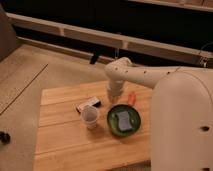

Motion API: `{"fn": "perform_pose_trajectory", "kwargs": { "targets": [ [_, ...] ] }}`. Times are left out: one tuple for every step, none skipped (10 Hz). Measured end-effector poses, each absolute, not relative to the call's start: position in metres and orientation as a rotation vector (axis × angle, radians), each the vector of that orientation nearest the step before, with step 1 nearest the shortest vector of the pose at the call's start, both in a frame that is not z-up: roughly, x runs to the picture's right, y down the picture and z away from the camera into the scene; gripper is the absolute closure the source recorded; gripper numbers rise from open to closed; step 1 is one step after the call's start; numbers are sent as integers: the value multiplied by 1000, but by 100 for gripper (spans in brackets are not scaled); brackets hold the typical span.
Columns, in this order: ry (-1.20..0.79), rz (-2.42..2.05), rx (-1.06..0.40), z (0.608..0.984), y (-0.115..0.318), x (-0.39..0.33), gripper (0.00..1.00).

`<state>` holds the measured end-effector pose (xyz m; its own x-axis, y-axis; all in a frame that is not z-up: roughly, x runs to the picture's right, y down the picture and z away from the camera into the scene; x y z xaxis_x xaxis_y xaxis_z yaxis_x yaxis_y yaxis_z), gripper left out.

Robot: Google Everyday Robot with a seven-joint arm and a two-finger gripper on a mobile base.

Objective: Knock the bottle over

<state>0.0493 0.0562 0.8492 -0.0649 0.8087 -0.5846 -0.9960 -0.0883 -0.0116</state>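
table (60, 145) – near edge: cup (90, 116), green bowl (135, 131). behind the cup: flat white packet (88, 105). farther – gripper (114, 95) pointing down at mid-table, grip width: cannot tell. bottle (114, 100): seemingly the pale upright shape right at its tip, axis vertical.

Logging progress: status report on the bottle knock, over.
Claw hangs low behind green bowl. Bottle apparently upright right at claw's tip. Nothing between them.
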Motion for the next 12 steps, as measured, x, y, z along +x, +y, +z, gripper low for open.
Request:
{"fn": "perform_pose_trajectory", "kwargs": {
  "targets": [
    [444,1567,-497,851,43,54,100],
    [419,1529,-454,852,24,63,100],
    [406,1504,-427,852,12,68,100],
    [396,1492,-407,849,2,72,100],
    [398,1492,-408,850,3,72,100],
    [398,1492,-408,849,3,72,96],
    [398,1492,-408,850,3,72,88],
    [397,1492,-408,849,3,71,80],
    [397,1492,-408,849,3,71,68],
    [397,1492,-408,850,3,71,57],
    [397,1492,-408,850,3,71,48],
    [397,1492,-408,849,3,71,37]
  ]
}}
